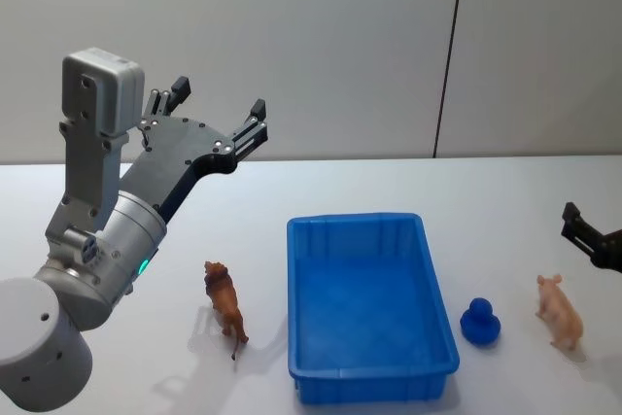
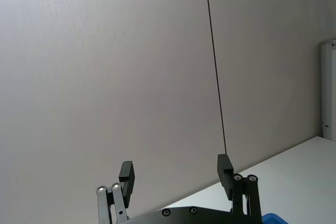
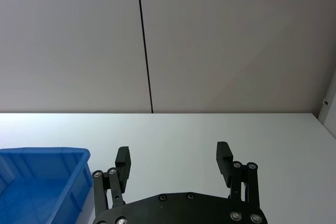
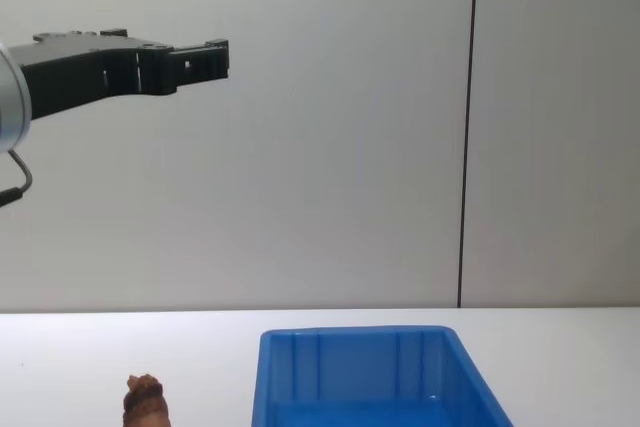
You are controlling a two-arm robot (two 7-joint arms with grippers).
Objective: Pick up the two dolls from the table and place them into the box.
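Nearest me, the brown doll (image 1: 224, 306) stands on its four legs on the white table (image 1: 389, 182), a little to the left of the blue box (image 1: 355, 222) near the middle of that side and not touching it. On the box's other side a small dark-blue toy (image 1: 480, 322) sits just beside the right wall, and the pale pink doll (image 1: 560, 312) stands upright farther right again, well apart from the box. Beyond the pink doll, the right gripper (image 3: 172, 153) hovers low over the tabletop at the right edge with its fingers spread wide and nothing between them. Over on the left, beyond the brown doll, the left gripper (image 1: 219, 99) is held high above the table, its jaws likewise wide apart and empty. Behind everything a plain grey wall (image 4: 330, 147) rises from the table's far edge, split by one dark vertical seam (image 4: 468, 147).
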